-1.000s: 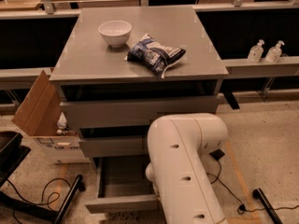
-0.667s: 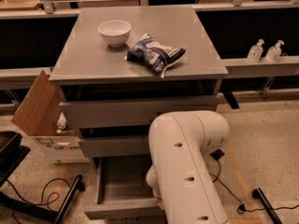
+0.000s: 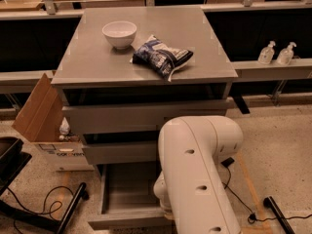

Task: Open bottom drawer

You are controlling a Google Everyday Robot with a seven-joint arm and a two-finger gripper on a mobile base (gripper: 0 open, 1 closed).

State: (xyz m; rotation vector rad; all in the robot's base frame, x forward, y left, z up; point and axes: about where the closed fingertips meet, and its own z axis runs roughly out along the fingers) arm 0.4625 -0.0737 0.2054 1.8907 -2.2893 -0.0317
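1. At the foot of the grey cabinet [image 3: 122,117], the bottom drawer [image 3: 127,222] stands pulled out, its shallow tray exposed.
2. The white arm [image 3: 195,169] reaches down to the drawer's front edge; the pincer [image 3: 165,210] sits there, mostly hidden, so I cannot tell its state.
3. On the counter [image 3: 90,67] rest 1 white bowl [image 3: 119,34] and 1 blue snack bag [image 3: 162,56].

A white bowl [image 3: 119,33] sits beside a blue snack bag [image 3: 162,56]; a cardboard box [image 3: 41,116] stands left.
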